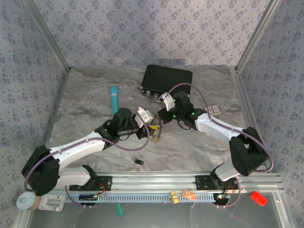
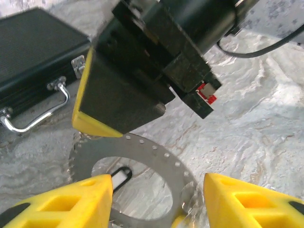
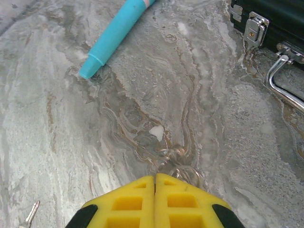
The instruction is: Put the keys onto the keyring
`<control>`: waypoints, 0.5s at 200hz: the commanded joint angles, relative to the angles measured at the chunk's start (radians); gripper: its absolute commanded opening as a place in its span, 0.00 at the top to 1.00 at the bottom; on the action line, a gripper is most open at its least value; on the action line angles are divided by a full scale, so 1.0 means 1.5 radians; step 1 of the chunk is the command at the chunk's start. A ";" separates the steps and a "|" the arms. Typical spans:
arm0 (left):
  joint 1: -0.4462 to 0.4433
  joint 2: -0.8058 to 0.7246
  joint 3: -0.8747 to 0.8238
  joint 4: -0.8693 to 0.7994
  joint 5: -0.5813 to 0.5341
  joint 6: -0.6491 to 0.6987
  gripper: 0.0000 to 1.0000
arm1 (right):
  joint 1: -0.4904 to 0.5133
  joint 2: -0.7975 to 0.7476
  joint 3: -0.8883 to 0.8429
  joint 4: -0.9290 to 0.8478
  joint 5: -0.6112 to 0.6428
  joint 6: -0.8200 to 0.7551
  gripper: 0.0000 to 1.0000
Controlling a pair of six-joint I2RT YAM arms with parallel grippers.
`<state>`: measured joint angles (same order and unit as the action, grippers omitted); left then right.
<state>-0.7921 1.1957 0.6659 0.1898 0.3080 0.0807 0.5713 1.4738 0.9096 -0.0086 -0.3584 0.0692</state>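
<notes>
The keyring (image 2: 156,156), a pale grey disc with a wide hole and a beaded rim, hangs well above the cloth mid-table (image 1: 156,135). My right gripper (image 3: 155,176) is shut on its rim, and its yellow finger (image 2: 92,121) covers the ring's upper left edge. My left gripper (image 2: 158,183) is open, one finger to each side of the ring, holding nothing. A small black-rimmed white piece (image 2: 121,175), perhaps a key head, shows through the hole beside the left finger. A black key (image 1: 138,161) lies near the front. A silvery key (image 3: 31,213) lies on the cloth.
A black case (image 1: 166,80) with a metal handle (image 2: 33,118) sits at the back. A teal pen (image 1: 114,99) lies left of centre. A small brownish item (image 1: 214,111) rests on the right. Patterned walls close in the crinkled grey cloth.
</notes>
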 commanded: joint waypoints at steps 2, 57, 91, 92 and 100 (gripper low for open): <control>0.031 -0.056 -0.011 0.017 0.081 -0.010 0.43 | -0.021 -0.029 -0.022 0.051 -0.104 -0.092 1.00; 0.130 -0.066 0.005 0.024 0.114 -0.029 0.58 | -0.043 -0.052 -0.013 0.067 -0.274 -0.158 1.00; 0.135 -0.020 -0.002 0.069 0.198 -0.051 0.68 | -0.039 -0.073 -0.008 0.066 -0.297 -0.172 1.00; 0.135 -0.019 -0.003 0.071 0.200 -0.053 0.68 | -0.039 -0.073 -0.007 0.066 -0.297 -0.173 1.00; 0.134 -0.014 -0.010 0.091 0.218 -0.057 0.69 | -0.037 -0.077 -0.006 0.065 -0.303 -0.173 1.00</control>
<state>-0.5945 1.1496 0.6514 0.2321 0.4995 0.0269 0.5087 1.4014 0.8757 0.0589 -0.7254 -0.1490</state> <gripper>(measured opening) 0.327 0.052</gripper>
